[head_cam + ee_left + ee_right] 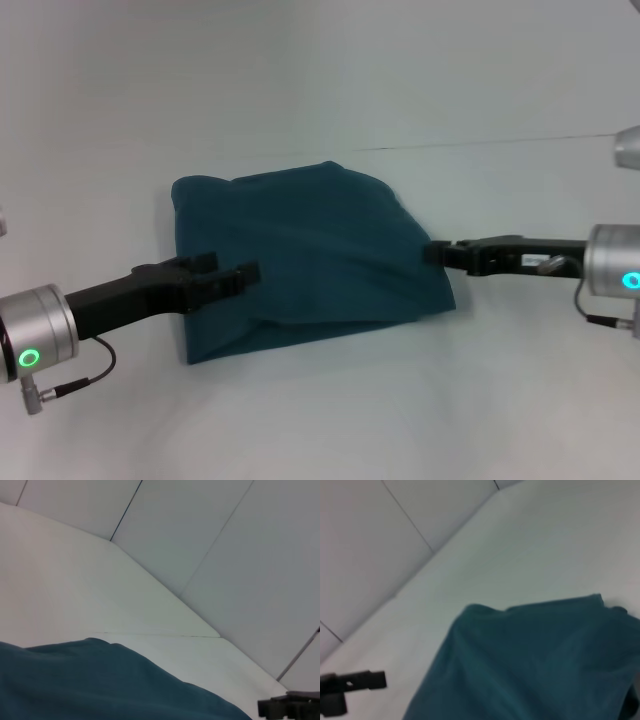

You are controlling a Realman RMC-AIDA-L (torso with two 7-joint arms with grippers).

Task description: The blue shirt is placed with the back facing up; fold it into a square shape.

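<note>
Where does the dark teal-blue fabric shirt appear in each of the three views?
Head view: the dark teal-blue fabric shirt lies folded at centre, between both grippers.
Left wrist view: it fills the lower edge.
Right wrist view: lower right.
Shared landmark: the white table.

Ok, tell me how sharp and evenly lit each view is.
Head view: soft, even light, the blue shirt crisp, only a faint shadow under its near edge, left gripper sharp and right gripper slightly blurred. Left wrist view: shirt clear, no glare. Right wrist view: soft and blurred all over, shirt edges smeared.
</note>
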